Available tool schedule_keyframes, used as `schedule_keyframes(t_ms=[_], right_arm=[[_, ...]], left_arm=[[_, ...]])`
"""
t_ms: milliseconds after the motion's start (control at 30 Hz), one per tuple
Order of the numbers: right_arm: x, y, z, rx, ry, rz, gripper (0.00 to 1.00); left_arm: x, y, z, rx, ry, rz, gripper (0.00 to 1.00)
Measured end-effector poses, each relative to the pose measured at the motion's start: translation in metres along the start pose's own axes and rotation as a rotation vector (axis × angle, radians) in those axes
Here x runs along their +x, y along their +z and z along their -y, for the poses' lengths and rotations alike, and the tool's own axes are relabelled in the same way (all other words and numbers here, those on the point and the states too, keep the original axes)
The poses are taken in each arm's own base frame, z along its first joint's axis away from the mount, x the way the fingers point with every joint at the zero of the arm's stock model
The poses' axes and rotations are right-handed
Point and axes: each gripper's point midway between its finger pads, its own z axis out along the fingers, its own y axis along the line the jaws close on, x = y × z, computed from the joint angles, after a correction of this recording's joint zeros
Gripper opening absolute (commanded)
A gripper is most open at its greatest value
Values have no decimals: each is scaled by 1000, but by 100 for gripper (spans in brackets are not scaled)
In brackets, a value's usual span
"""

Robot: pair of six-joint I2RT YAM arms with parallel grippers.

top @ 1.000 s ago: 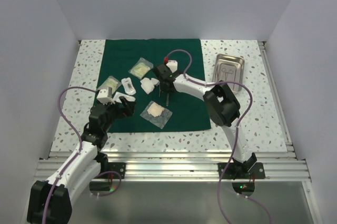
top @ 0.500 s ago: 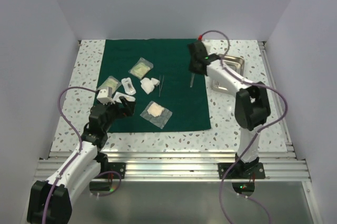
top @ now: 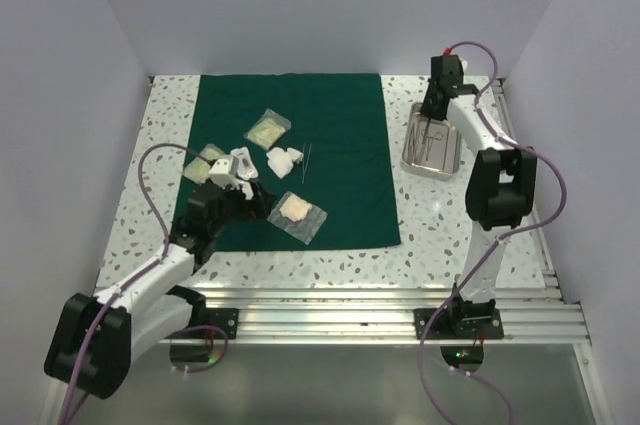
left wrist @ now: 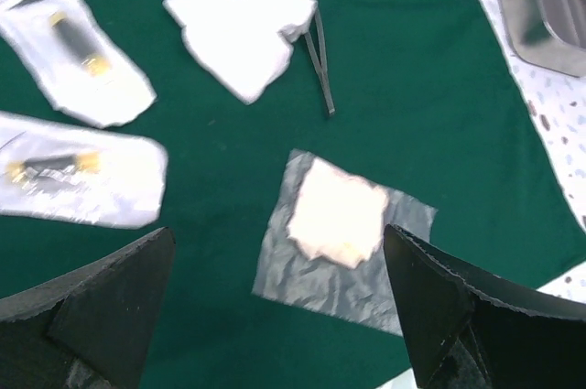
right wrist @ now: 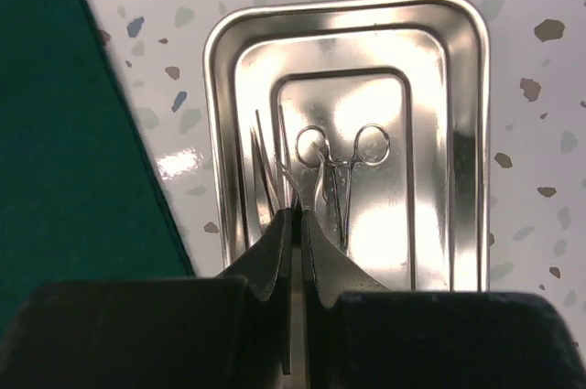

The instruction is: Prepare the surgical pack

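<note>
Having moved only slightly in the last second, the left gripper point(top: 245, 185) is still over the green cloth point(top: 350, 125), jaws spread wide and empty above a gauze pouch point(left wrist: 339, 224). Beyond lies one thin instrument point(left wrist: 316, 69). Farthest off, the right gripper point(right wrist: 295, 224) has swung from mid-cloth to the steel tray point(right wrist: 467, 133), pinched tight on tweezers point(right wrist: 267, 165) beside a clamp point(right wrist: 343, 169).

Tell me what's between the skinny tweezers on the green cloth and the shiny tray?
Nothing sits there: just bare green cloth, then a strip of speckled table, as the top view shows.
</note>
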Motion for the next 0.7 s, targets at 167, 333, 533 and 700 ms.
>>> schedule_keyframes(t_ms=[167, 333, 533, 700], right_arm=[[37, 36, 0, 19, -57, -94, 7], [53, 49, 1, 27, -77, -135, 15], [56, 50, 1, 26, -75, -136, 40], [58, 42, 4, 23, -77, -140, 41]], left_arm=[[-18, 19, 37, 54, 55, -27, 100], [-31, 41, 78, 86, 121, -60, 98], [-18, 81, 89, 21, 162, -176, 94], [-3, 110, 85, -47, 184, -258, 85]])
